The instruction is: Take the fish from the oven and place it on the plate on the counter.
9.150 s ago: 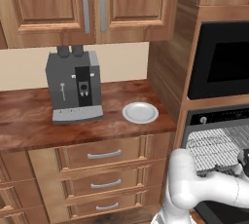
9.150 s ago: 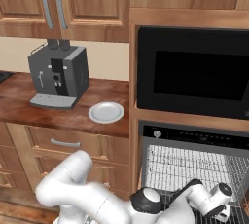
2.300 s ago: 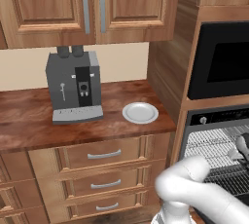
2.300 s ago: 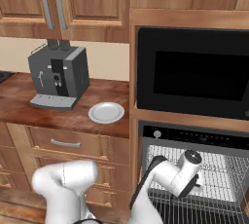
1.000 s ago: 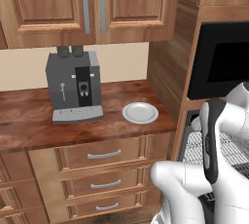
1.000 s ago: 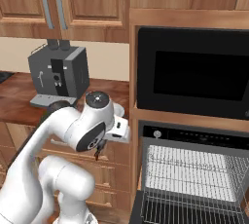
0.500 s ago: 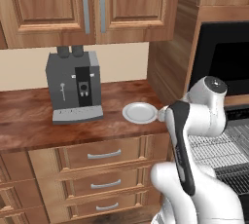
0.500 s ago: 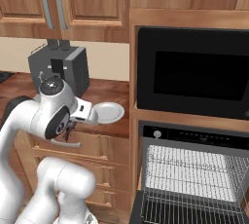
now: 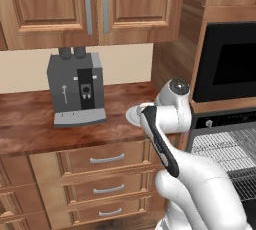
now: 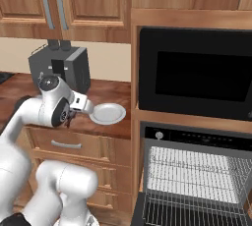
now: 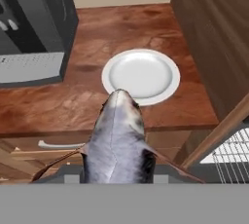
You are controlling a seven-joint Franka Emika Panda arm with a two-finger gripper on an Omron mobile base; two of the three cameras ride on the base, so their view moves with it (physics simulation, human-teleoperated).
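hand (image 10: 70,117): pinching the fish (image 11: 116,142), near the bench (image 11: 160,28) edge
fish: short of the plate (image 11: 141,75) — let go now and it lands on wood
plate: by the oven (image 10: 197,171) cabinet wall — tail could overhang

White glossy arm (image 9: 200,184), rounded bulbous link shells. Dark grey joint rings; round dark cap at one joint. Black strip along one link. No visible cables.

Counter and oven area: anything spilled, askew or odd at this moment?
Nothing spilled. The oven door hangs open with its rack bare, and the fish sits in the gripper, short of the empty plate.
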